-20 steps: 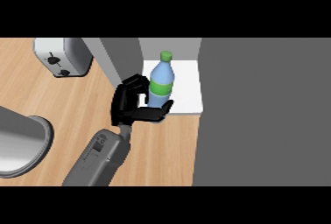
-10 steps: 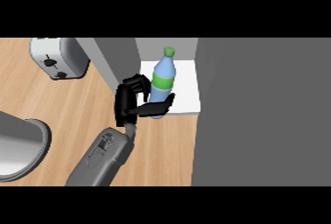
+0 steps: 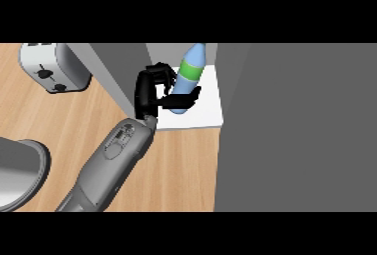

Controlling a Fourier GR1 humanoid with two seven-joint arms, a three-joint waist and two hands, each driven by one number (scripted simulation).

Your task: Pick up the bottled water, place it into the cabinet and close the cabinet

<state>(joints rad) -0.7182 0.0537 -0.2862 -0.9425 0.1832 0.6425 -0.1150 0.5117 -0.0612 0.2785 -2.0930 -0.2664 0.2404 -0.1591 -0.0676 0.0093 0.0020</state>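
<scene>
The bottled water [image 3: 189,63] is pale blue with a green label band. It leans slightly and its base is over the white floor [image 3: 208,112] of the open cabinet. My left hand [image 3: 145,94] is shut on it from the left, fingers curled round the label and thumb across the lower body. The hand hides part of the bottle's lower half. Whether the base touches the shelf cannot be told. The grey forearm [image 3: 110,159] comes in from the lower left. My right hand shows nowhere.
A big grey cabinet panel [image 3: 294,129] fills the right side next to the shelf. The cabinet's grey left wall [image 3: 110,69] stands close to my hand. A silver toaster [image 3: 48,67] sits at the back left, and a round grey vessel [image 3: 18,174] at the lower left on the wooden counter [image 3: 177,169].
My left hand has carried the bottle farther away from me, deeper over the cabinet's white floor. The grip looks the same.
</scene>
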